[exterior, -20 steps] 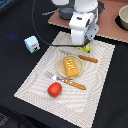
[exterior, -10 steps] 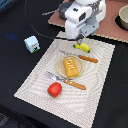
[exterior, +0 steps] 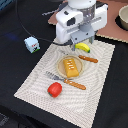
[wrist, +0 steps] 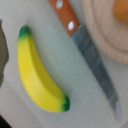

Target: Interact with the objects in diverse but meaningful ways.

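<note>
I have the gripper (exterior: 81,41) hanging low over the far end of the placemat (exterior: 35,85), just above the banana (exterior: 83,47). From outside, the grey fingers show below the arm's white body, standing apart, though the wrist view shows no finger at all. Nothing seems to be held.

From the wrist, the banana (wrist: 40,75) lies flat on the mat, yellow with dark green tips, and a knife (wrist: 87,50) with an orange wooden handle lies just beside it, apart from it by a narrow strip of mat. The edge of a wooden plate (wrist: 107,37) shows beyond the blade.

I judge the step in hand to be leaving the banana and moving to the bread on the plate. To do it well I would close across the loaf's short width near the middle, with the fingers turned so that neither one comes down on the knife. A straight descent matters, since a nudge could shift the loaf on the plate.

Further out, the bread loaf (exterior: 71,66) sits on that plate, the tomato (exterior: 54,89) rests near the mat's near edge, and the carton (exterior: 32,44) stands off the mat on the dark table (exterior: 15,20).
</note>
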